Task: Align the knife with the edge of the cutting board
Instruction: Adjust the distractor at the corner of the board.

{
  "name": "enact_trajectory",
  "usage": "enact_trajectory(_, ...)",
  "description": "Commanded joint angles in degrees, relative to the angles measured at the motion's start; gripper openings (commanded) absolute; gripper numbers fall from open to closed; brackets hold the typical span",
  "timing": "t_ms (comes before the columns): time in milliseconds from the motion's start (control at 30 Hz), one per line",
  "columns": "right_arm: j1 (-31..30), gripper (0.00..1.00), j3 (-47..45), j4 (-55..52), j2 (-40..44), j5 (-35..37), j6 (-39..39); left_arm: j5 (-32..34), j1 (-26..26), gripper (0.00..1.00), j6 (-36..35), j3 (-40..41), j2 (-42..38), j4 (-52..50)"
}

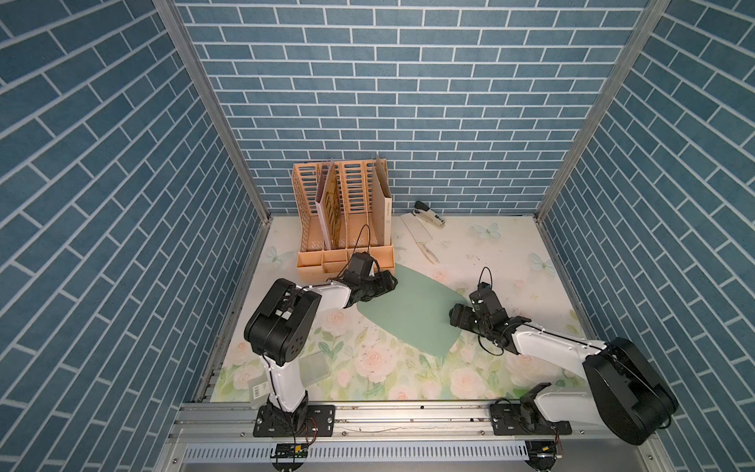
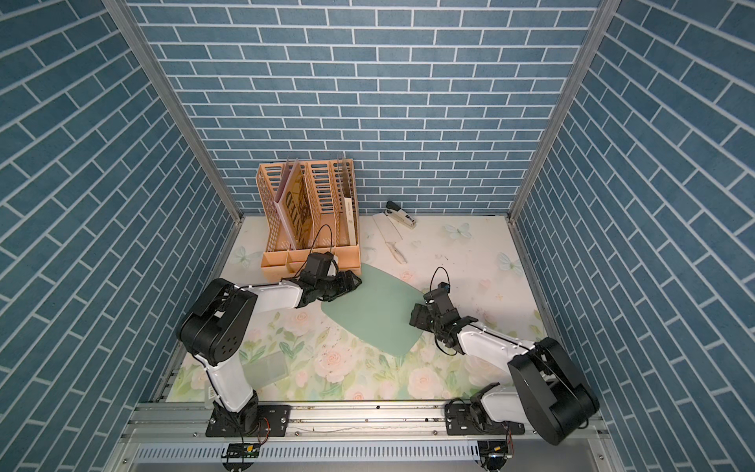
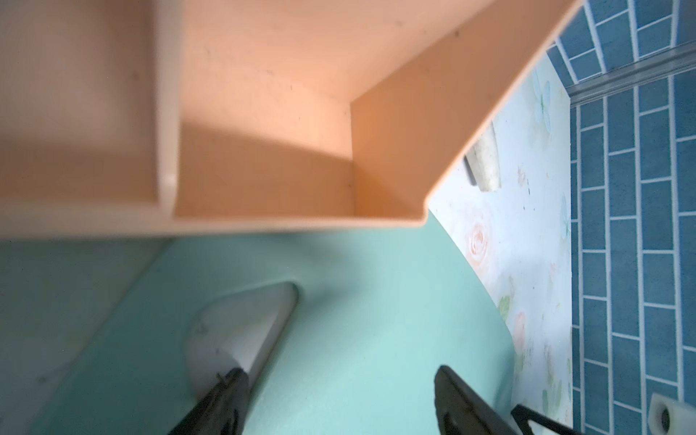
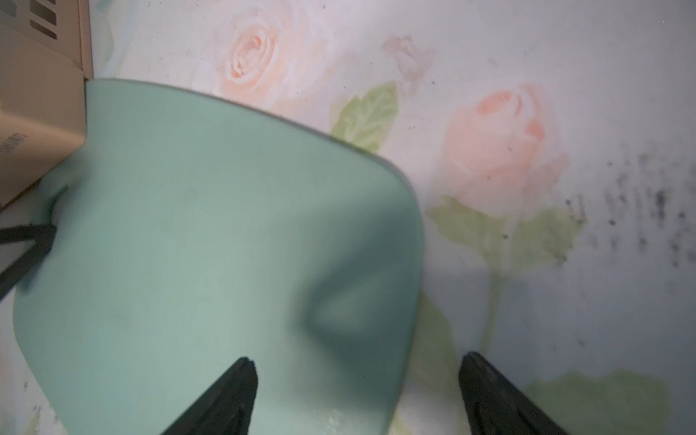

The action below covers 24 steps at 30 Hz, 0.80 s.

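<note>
The knife (image 1: 421, 242) (image 2: 391, 241), white with a pale handle, lies on the floral table near the back wall, apart from the board and both grippers. The sage-green cutting board (image 1: 412, 316) (image 2: 378, 316) lies slanted mid-table. My left gripper (image 1: 390, 284) (image 3: 339, 391) hovers open over the board's far-left corner, one finger by the board's small hole (image 3: 241, 331). My right gripper (image 1: 455, 316) (image 4: 357, 380) stands open astride the board's right edge (image 4: 410, 244), one finger over the board, one over the table. Neither gripper holds anything.
An orange desk organiser (image 1: 347, 229) (image 3: 263, 113) stands at the back left, its corner touching or just overlapping the board. A black-and-white stapler (image 1: 429, 214) sits beside the knife's blade at the back wall. A translucent sheet (image 1: 314, 367) lies front left by the left arm.
</note>
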<state>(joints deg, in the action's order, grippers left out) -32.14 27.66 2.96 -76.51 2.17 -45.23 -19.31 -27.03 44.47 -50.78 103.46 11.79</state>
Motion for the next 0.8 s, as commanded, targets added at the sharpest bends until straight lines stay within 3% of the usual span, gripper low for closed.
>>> enact_trajectory(0,0.54,0.88,-0.12,-0.74,-3.31,-4.78,-2.18,0.97,-3.09,0.81,2.47,7.20,-1.04,-3.58)
enact_trajectory(133,1.71,0.88,1.82,0.07,-5.53,-6.13,-0.30,2.00,-6.18,0.81,4.91,12.43,-5.04,-1.18)
enact_trajectory(333,4.34,0.88,8.86,0.03,-12.56,-10.55,4.55,4.05,-7.52,0.81,4.53,13.01,-7.51,-3.35)
enact_trajectory(767,7.58,0.88,24.51,-2.64,-26.75,-14.03,9.50,2.46,-4.42,0.81,-0.27,-2.02,2.84,-8.27)
